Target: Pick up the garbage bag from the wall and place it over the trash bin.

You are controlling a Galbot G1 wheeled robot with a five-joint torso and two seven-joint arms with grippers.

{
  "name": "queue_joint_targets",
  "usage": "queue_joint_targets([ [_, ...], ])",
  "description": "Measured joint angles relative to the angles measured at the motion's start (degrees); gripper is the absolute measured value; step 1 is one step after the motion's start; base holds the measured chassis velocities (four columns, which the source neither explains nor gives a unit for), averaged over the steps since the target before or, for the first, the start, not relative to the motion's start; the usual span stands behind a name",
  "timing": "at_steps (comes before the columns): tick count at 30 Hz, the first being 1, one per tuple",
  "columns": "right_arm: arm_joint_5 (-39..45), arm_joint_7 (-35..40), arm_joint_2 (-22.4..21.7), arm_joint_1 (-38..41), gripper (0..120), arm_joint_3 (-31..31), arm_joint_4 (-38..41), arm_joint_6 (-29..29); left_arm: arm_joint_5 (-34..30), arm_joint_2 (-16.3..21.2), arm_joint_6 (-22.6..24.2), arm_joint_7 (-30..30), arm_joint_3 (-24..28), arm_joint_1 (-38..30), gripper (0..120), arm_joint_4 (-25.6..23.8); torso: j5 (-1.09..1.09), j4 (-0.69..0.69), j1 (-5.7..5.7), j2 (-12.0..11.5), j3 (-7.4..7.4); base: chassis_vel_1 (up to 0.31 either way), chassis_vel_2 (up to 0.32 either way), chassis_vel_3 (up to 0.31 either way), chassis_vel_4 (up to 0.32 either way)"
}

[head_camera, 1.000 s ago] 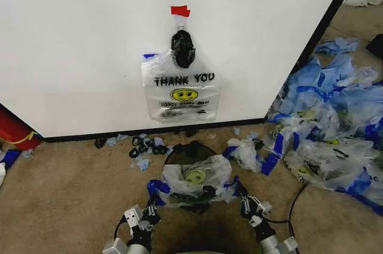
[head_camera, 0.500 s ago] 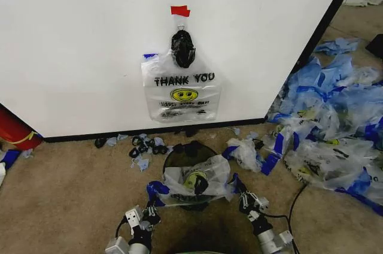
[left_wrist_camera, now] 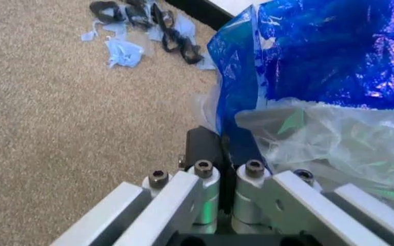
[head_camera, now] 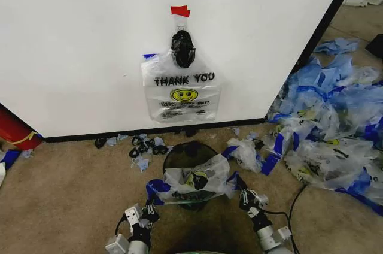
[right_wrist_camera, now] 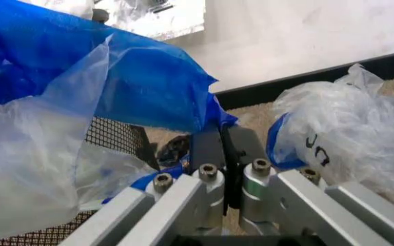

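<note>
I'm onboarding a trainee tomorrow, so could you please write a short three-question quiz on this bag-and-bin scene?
1. True or false: both grippers are shut on the garbage bag.
2. The trash bin stands: A) against the wall; B) on the carpet before it; C) on the bag pile.
3. What colour is the tape above the hanging bag?

Key: 1 true, left gripper and right gripper each pinch a blue handle; 2 B; 3 red.

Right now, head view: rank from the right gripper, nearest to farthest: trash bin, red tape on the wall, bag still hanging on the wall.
From the right gripper, shut on the garbage bag:
1. Trash bin, just to its left on the floor, under the held bag.
2. Hanging bag, low on the wall, beyond the bin.
3. Red tape, higher on the wall, above that bag.
</note>
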Motion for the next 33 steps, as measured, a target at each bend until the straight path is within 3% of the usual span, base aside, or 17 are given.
queue_joint_targets([
  [13, -0.9, 0.2, 0.2, -0.5, 0, 0.5, 0.0, 0.2, 1.7, 0.1, -0.1, 0.1, -0.5, 0.8, 0, -0.1, 0.0, 0.0, 0.0, 0.0, 0.0, 0.0, 0.0, 0.0, 0.0],
  [16, -0.9, 0.2, 0.0, -0.7, 0, 0.6, 0.1, 0.4, 2.1, 0.1, -0.1, 0.1, -0.5, 1.0, 6, -0.4, 0.01, 0.0, 0.0, 0.0, 0.0, 0.0, 0.0, 0.0, 0.0],
  [26, -0.7, -0.8, -0.3, -1.9, 40, 1.1, 1.0, 1.4, 4.2, -0.3, -0.6, 0.1, -0.5, 2.2, 45, -0.8, 0.0, 0.0, 0.0, 0.0, 0.0, 0.0, 0.0, 0.0, 0.0],
  [33, -0.8, -1.1, -0.7, -3.1, 60, 1.7, 1.8, 2.8, 5.3, -0.2, -0.9, 0.2, -0.9, 3.5, 67, -1.6, 0.0, 0.0, 0.0, 0.0, 0.0, 0.0, 0.0, 0.0, 0.0],
])
